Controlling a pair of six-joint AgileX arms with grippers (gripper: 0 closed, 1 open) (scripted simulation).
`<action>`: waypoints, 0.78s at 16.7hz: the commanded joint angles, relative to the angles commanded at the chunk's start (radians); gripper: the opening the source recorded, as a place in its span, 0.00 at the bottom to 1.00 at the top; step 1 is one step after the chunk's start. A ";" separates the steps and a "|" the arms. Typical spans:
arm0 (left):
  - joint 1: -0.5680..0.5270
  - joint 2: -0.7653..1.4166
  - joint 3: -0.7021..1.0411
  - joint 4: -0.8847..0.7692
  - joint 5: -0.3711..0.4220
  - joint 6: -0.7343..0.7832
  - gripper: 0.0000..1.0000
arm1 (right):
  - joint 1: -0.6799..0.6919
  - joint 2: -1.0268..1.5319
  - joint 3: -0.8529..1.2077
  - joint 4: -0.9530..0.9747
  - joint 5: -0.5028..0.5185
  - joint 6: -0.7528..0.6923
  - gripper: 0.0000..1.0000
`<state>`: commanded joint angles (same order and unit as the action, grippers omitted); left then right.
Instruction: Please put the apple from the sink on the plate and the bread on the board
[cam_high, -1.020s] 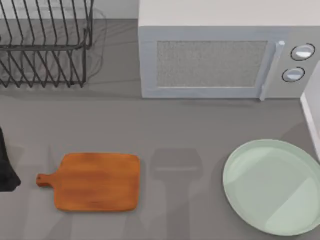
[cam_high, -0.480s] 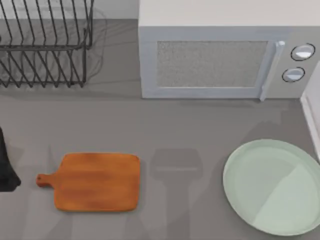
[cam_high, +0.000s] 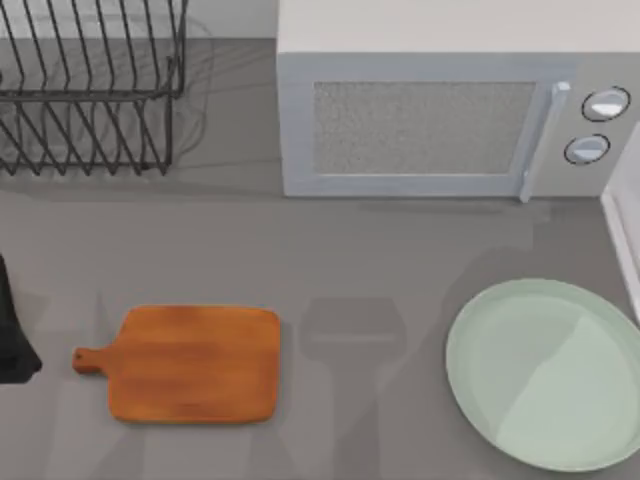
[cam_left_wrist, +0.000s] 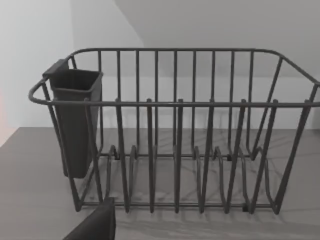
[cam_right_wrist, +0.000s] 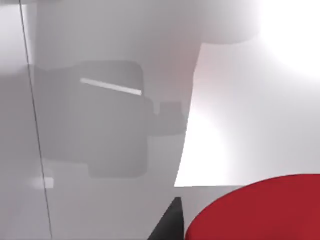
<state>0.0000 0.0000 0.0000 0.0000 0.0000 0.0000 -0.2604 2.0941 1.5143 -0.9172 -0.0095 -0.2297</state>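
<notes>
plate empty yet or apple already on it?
Empty. In the top view the plate shows bare mint-green surface, nothing on it. The apple sits close before the right wrist camera, against pale grey walls.

I see a microwave (cam_high: 440, 110) at the table's (cam_high: 300, 250) back, wire rack (cam_high: 90, 90) left of it, dark cup (cam_left_wrist: 75, 120) clipped on the rack

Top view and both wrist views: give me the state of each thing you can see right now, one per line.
board: flat on the table at the left, nothing on it.
plate: flat on the table at the right, nothing on it.
apple: close under the right wrist camera, against pale sink walls.
microwave: door shut.
dish rack: upright, no dishes in it.
cutlery cup: hung on the rack's end.
left arm: parked at the table's left edge.
</notes>
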 joint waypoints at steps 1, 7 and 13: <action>0.000 0.000 0.000 0.000 0.000 0.000 1.00 | 0.014 -0.020 -0.001 -0.010 0.001 0.018 0.00; 0.000 0.000 0.000 0.000 0.000 0.000 1.00 | 0.177 -0.177 -0.076 -0.113 0.005 0.207 0.00; 0.000 0.000 0.000 0.000 0.000 0.000 1.00 | 0.424 -0.342 -0.182 -0.221 0.010 0.452 0.00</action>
<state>0.0000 0.0000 0.0000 0.0000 0.0000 0.0000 0.1637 1.7521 1.3320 -1.1379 0.0007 0.2221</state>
